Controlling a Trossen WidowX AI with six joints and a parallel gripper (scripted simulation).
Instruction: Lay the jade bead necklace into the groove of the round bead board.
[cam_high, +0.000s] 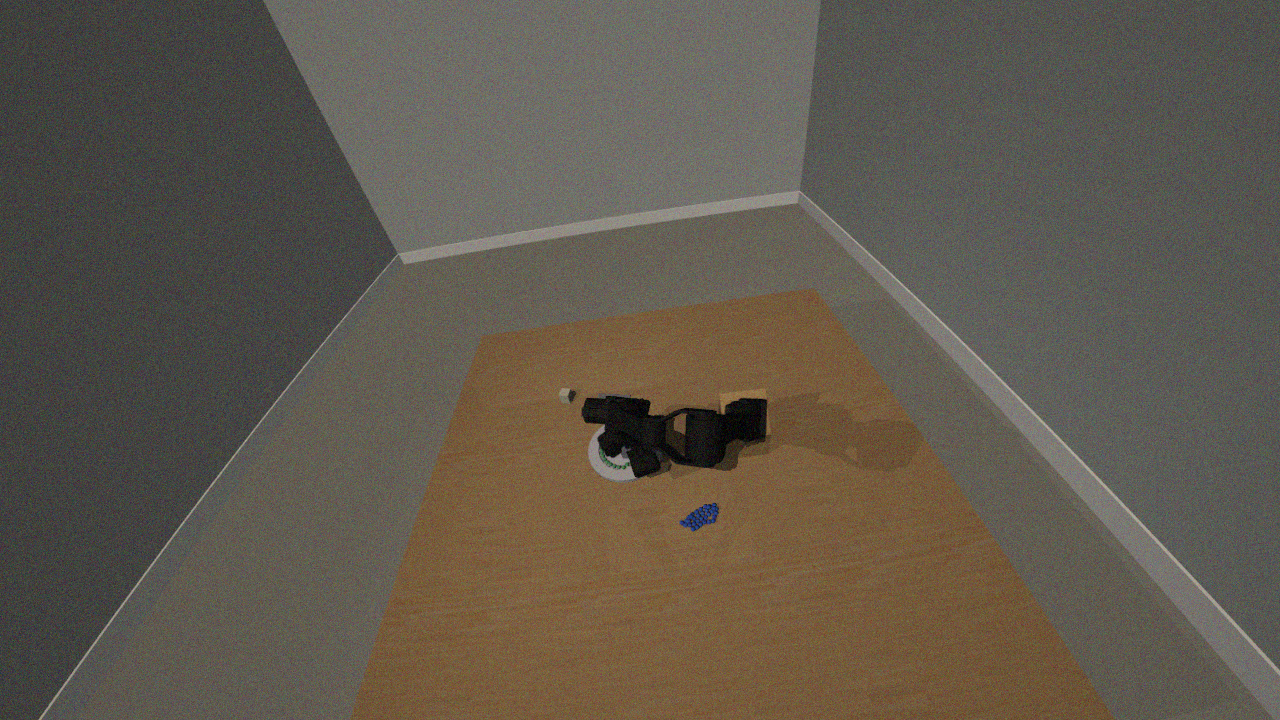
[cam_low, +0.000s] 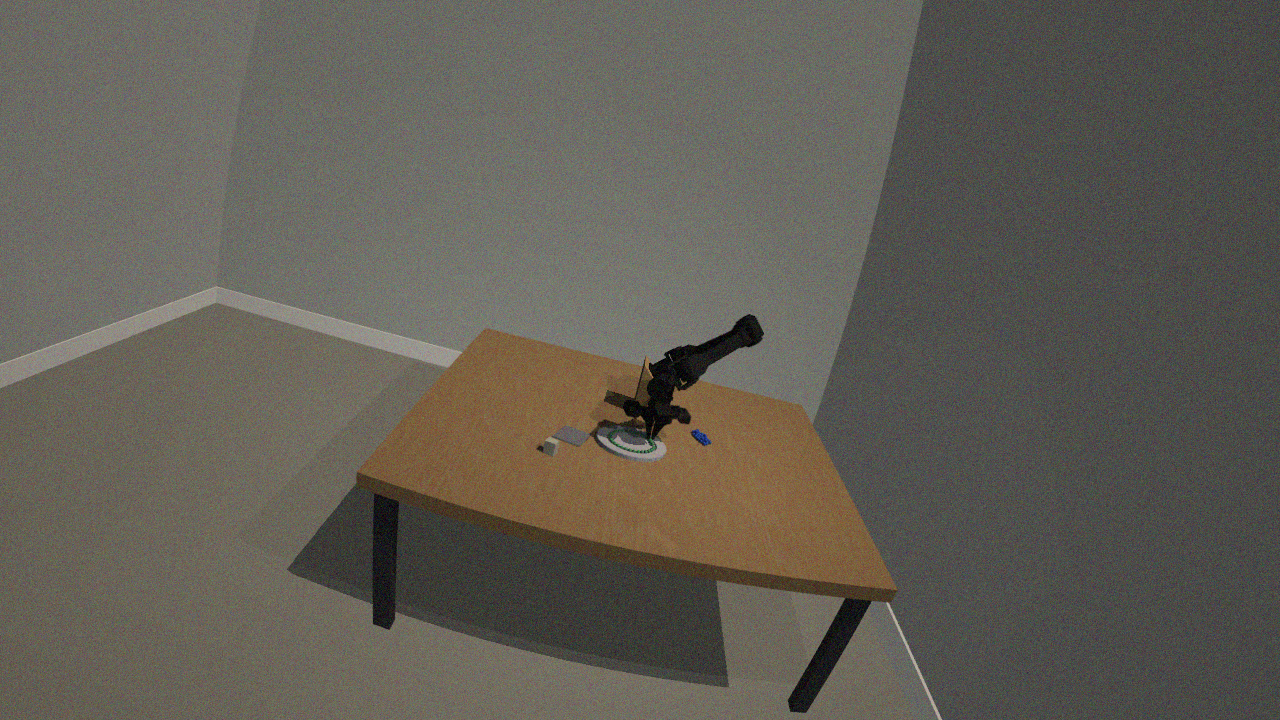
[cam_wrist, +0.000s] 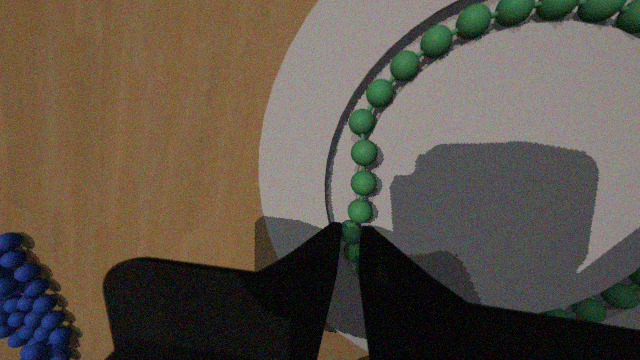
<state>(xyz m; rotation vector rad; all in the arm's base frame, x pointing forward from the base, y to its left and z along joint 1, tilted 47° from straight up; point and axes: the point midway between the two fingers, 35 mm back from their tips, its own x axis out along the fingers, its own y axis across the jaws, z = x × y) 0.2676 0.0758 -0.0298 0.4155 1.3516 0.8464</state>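
Note:
The white round bead board (cam_high: 593, 454) (cam_low: 605, 441) (cam_wrist: 295, 125) lies on the table. The jade bead necklace (cam_high: 617, 466) (cam_low: 635, 450) (cam_wrist: 364, 152) lies on it as a green loop. In the wrist view the upper beads run close along the dark curved edge of the groove, and the beads at the left sit a little inward of it. My gripper (cam_low: 650, 436) (cam_wrist: 350, 234) is low over the board's near-left part, its fingertips nearly together around a bead or two of the necklace. The fingers and shadow hide the beads at the bottom.
A bunched blue bead strand (cam_high: 700, 516) (cam_low: 700, 437) (cam_wrist: 30, 305) lies beside the board. A small pale cube (cam_high: 565, 394) (cam_low: 550, 446) and a flat grey square (cam_low: 571, 436) lie on its other side. A wooden panel (cam_high: 742, 395) (cam_low: 641, 380) stands behind the arm.

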